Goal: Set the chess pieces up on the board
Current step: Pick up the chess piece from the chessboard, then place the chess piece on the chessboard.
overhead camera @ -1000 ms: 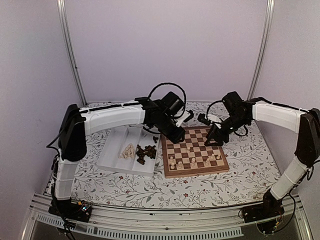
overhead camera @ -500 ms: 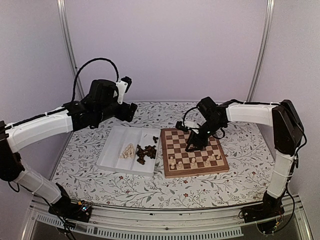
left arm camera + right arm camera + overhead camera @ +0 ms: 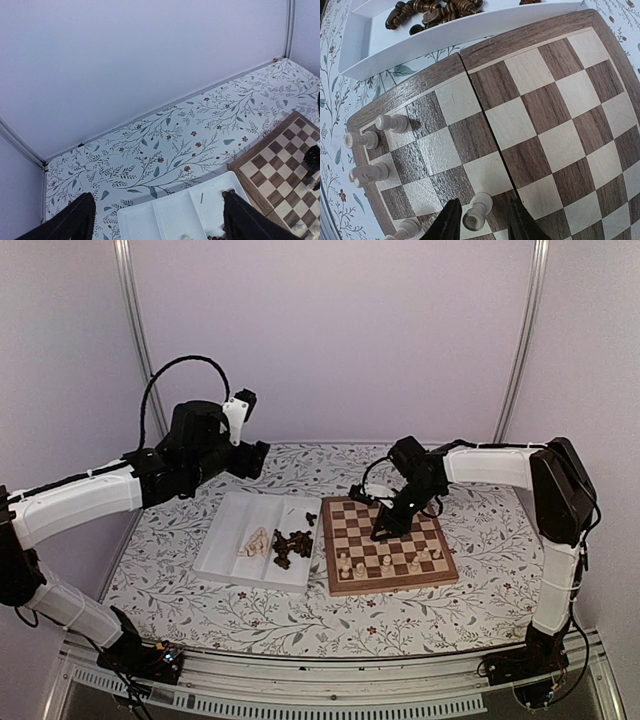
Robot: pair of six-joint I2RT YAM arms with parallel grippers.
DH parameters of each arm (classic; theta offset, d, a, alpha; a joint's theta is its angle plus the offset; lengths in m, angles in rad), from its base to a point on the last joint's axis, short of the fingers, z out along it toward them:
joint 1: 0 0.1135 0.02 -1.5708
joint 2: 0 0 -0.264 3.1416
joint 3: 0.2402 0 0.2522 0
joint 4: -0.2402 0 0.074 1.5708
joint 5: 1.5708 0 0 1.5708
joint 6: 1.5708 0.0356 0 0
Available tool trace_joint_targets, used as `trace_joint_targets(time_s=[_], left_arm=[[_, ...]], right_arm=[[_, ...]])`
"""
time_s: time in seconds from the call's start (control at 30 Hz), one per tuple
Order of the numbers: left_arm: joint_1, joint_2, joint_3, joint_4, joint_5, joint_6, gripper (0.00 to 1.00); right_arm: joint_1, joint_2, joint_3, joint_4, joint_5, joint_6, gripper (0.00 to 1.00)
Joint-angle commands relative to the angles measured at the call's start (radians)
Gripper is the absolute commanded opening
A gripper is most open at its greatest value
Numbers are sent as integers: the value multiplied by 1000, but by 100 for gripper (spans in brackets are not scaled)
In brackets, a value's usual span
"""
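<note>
Two arms reach over the flowery surface (image 3: 450, 610). The left arm (image 3: 90, 500) is up high on the far left, and the left jaws are spread wide with nothing in them. The right arm (image 3: 490, 462) is much nearer the job. It bends down onto the board (image 3: 345, 525), which lies right of the white tray (image 3: 225, 545). Dark pieces (image 3: 292, 543) sit in the tray. One pale pawn (image 3: 476, 212) stands upright on the board, pointing up between the right jaws. They sit on both sides of it but do not squeeze it: a gap shows beside it.
</note>
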Motion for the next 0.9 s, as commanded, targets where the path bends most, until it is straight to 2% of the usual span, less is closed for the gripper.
trace_joint_targets(time_s=[0.0, 0.23, 0.37, 0.57, 0.87], left_arm=[[15, 20, 19, -2, 6, 12, 90], [17, 28, 26, -15, 5, 8, 89], [16, 30, 25, -20, 6, 7, 89], [16, 38, 31, -36, 42, 5, 88], [14, 58, 57, -71, 73, 6, 87]], right_arm=[[6, 22, 26, -28, 4, 1, 31], [6, 15, 38, -59, 24, -1, 8], [5, -41, 33, -74, 52, -3, 6], [-22, -217, -36, -106, 87, -13, 6], [-156, -510, -313, -102, 47, -37, 5]])
